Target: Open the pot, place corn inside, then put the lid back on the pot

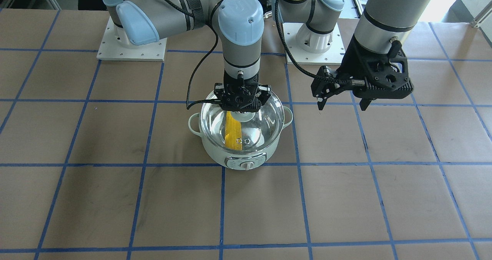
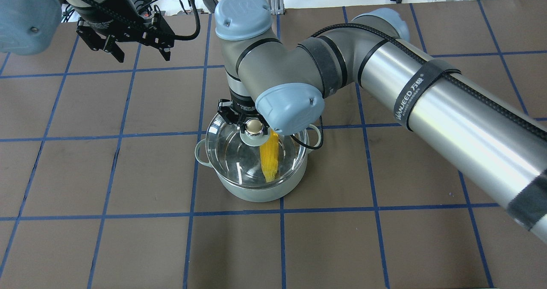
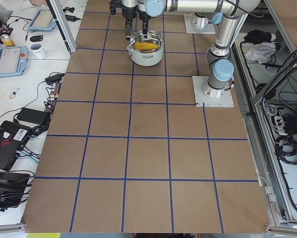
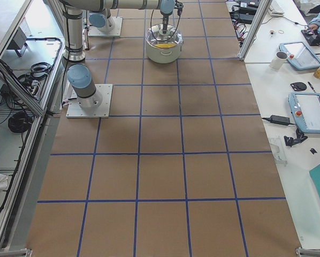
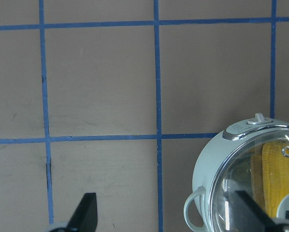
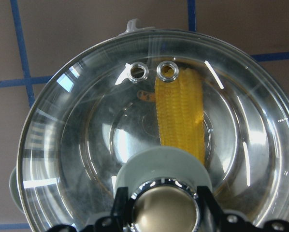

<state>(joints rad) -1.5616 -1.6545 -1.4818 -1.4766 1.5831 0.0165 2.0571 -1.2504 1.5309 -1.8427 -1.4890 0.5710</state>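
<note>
– Pot lid: has your tool got it?
– Yes. My right tool is closed on the lid's knob. One finger presses each side of the shiny cap, and the tool comes straight down from above.
– And the lid itself?
– It sits on the pot's rim, level as far as I can see. Its two vent holes are on the side toward the dial panel, which faces away from my base.
– Where is the corn?
– The corn lies inside the pot under the glass, flat on the metal bottom. It runs from below the knob out toward the vent holes.
– The pot?
– Upright on the brown desk, with its dial side at a crossing of the blue tape lines.
– Your other tool?
– My left tool hangs over the desk off to my left, well apart from the pot, its fingers spread and nothing between them
</note>
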